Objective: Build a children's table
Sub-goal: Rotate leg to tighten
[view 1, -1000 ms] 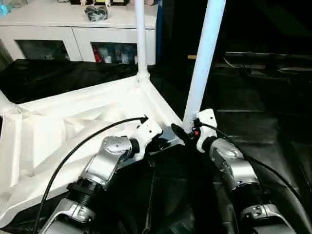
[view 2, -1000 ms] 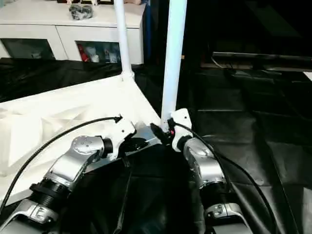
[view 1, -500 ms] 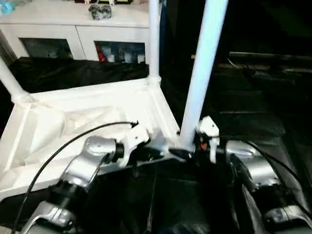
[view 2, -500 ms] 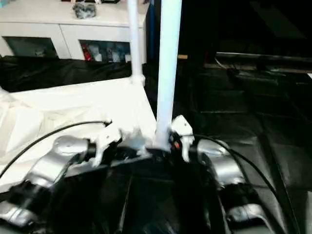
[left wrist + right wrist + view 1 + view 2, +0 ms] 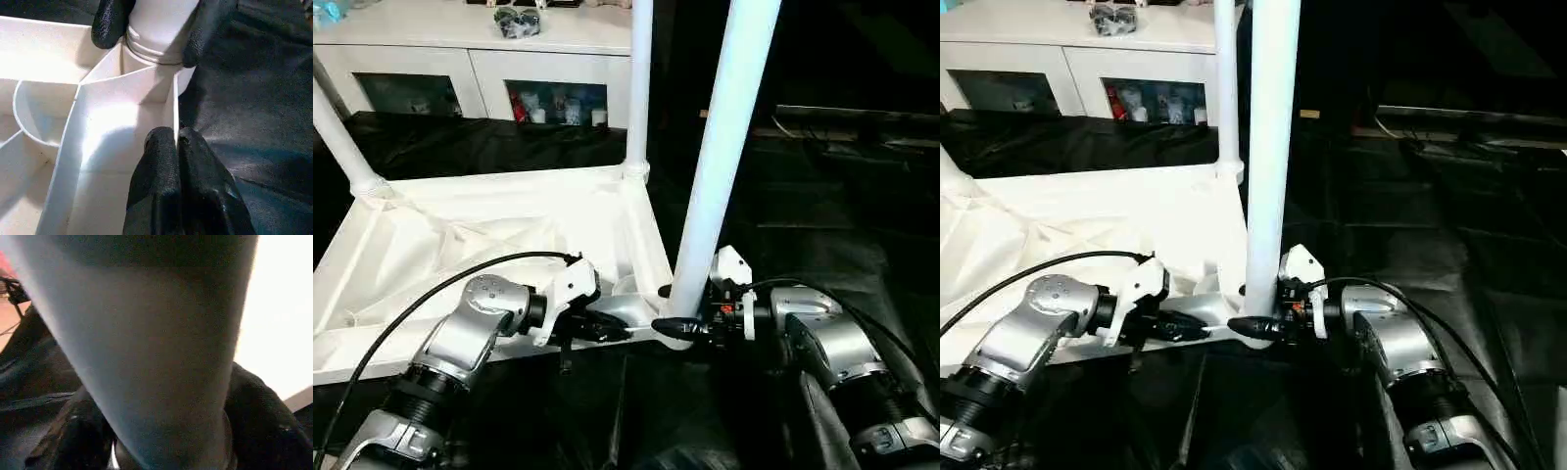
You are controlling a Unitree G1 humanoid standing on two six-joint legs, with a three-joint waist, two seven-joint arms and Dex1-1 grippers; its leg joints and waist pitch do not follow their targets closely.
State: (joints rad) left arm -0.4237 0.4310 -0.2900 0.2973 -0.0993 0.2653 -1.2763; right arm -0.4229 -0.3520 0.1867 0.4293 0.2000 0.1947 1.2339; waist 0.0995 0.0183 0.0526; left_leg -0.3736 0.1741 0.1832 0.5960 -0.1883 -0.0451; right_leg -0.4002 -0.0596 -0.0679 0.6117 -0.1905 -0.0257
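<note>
Right gripper (image 5: 677, 328) clasps near leg (image 5: 720, 166) at its socket | left gripper (image 5: 177, 147) pinched shut on tabletop (image 5: 489, 235) rim | you see three legs standing; fourth unconfirmed.

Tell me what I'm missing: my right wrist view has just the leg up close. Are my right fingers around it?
Observer: Yes. The right gripper straddles the base of the leg, touching it on both sides just above the socket.
Operator: Is it fully in?
Observer: Thread rings show above the socket.
Operator: And the left gripper?
Observer: The left gripper is shut on the rim of the top, beside that socket.
</note>
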